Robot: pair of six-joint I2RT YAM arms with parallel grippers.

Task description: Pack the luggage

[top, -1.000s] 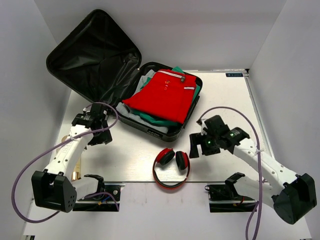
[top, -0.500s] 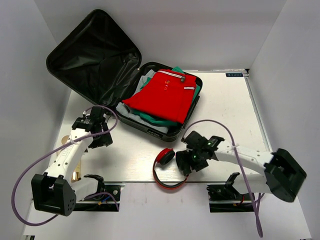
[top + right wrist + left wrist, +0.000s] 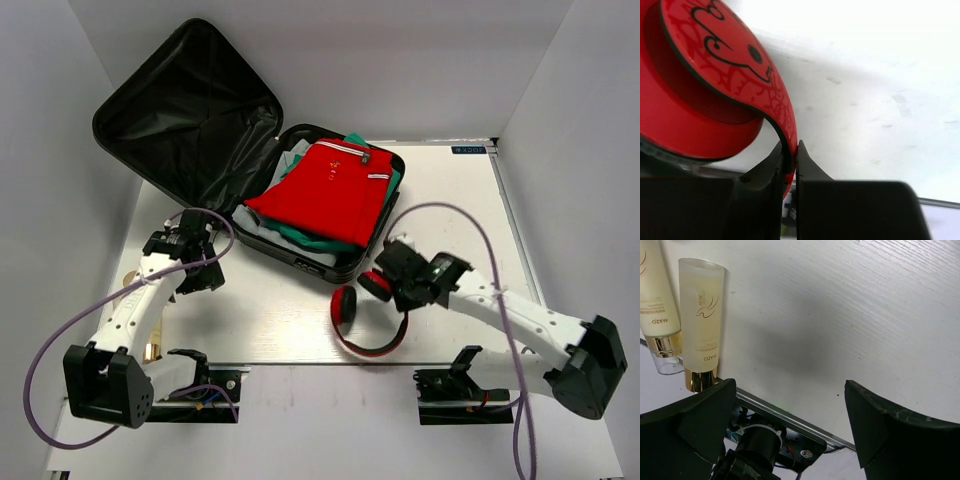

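- Right pincer (image 3: pixel 384 284) has gone from spread wide to pressed together within the last second. The wrist view shows its jaws pinching the thin red band (image 3: pixel 788 150) of the headphones (image 3: pixel 366 349), right where it meets 1 cup.
- The headphones have moved with it. A second ago they lay flat near the front edge of the table (image 3: pixel 450 200), with both cups side by side. Now the gripped end sits up by the luggage's front wall, the free ear cup (image 3: pixel 345 303) trails to the left, and the band swings back toward the arm bases. I can't tell whether they are fully off the table.
- Luggage (image 3: pixel 180 110) is unchanged at the back of the table. Its lid is tipped back open, and the base half holds a red garment (image 3: pixel 325 190) on top of green clothing (image 3: pixel 312 238).
- Left pincer (image 3: pixel 789 390) is spread wide and holds nothing. It hovers over bare table left of the luggage, with 2 cream tubes (image 3: pixel 700 315) lying near it. It has hardly shifted.
- My read: the grasp is made, so the carry comes next. The hold is on a narrow curved band, so the headphones could swivel or slip. The next move needs enough height to clear the luggage rim, then a release onto the red garment.
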